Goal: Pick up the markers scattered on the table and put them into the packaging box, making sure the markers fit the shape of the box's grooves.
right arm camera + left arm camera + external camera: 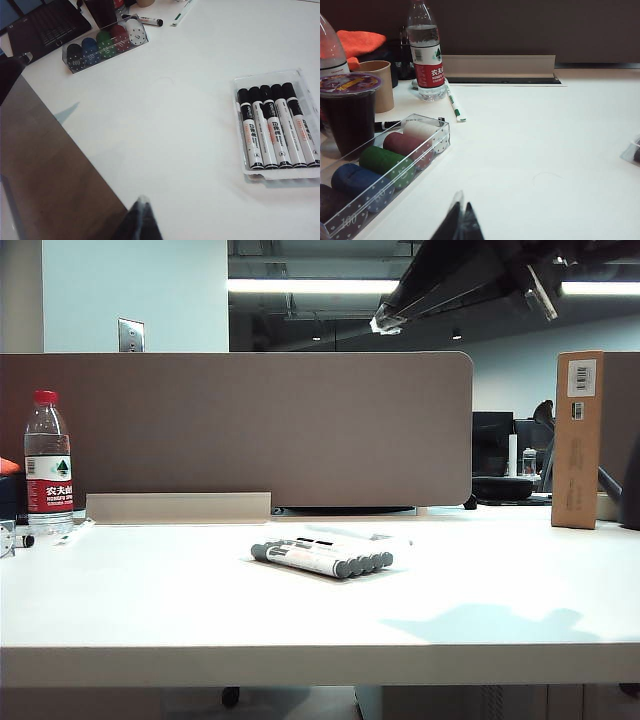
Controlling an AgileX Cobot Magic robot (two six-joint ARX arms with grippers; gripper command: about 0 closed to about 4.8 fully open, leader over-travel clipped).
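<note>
with five markers (277, 125) lying side by side in the packaging box (240, 85), i judge only a groove check remains, so i hold my right gripper (141, 220) and left gripper (460, 225) pinched closed and empty, well clear.

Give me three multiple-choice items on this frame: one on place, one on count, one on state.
1. Where do the markers lie?
A. In the packaging box
B. Scattered over the table
C. Beside the water bottle

2. How many markers show in the box?
A. Three
B. Five
C. Seven

3. How is the right hand?
A. Shut on a marker
B. Wide open
C. Shut, holding nothing

Key: 1 A, the right wrist view shows them side by side inside the clear tray. 2 B, five black caps in a row. 3 C, its tips meet, above bare table, apart from the box. The left hand is likewise shut, near the case of coloured chips.
</note>
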